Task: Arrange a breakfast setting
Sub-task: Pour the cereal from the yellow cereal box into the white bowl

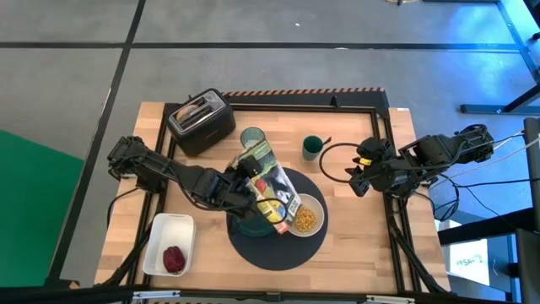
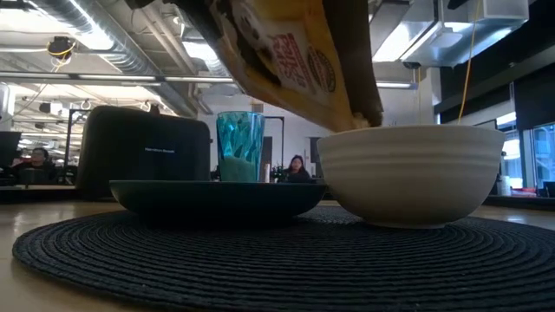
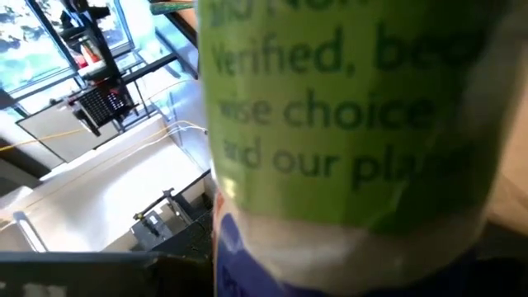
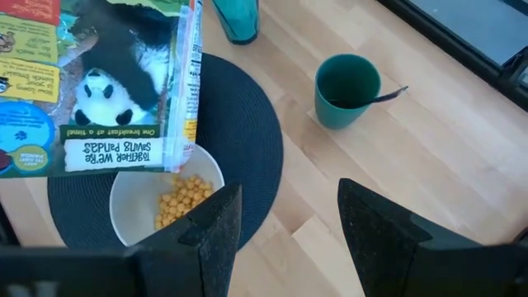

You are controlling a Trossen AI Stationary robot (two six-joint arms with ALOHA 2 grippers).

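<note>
My left gripper point(image 1: 239, 175) is shut on the multicoloured cereal bag point(image 1: 274, 190), which is tilted over the white bowl point(image 1: 305, 218). The bowl holds yellow cereal point(image 4: 183, 198). The bowl and the teal plate point(image 1: 250, 225) rest on the round dark-grey mat point(image 1: 278, 245). The pale-teal tumbler point(image 1: 252, 138) and the small dark-green cup point(image 1: 313, 148) stand on the table beyond the mat. The dark-red fruit point(image 1: 175, 258) lies in the white tray point(image 1: 160, 235). My right gripper point(image 1: 359, 181) is open and empty, to the right of the mat. My left gripper holds the cereal bag near its raised end point(image 1: 251, 165), coming from the table's left. The bag is lifted clear and tilted, its low end point(image 4: 177, 157) just above the bowl. The bag fills most of the left wrist view point(image 3: 346, 124), so the fingers' places are hidden.
The black toaster point(image 1: 201, 121) stands at the far left, with something tan in its slot. A dark handle point(image 4: 389, 93) sticks out of the green cup. A raised frame point(image 1: 384, 110) runs along the table's far and right sides. Bare wood lies between the mat and my right gripper.
</note>
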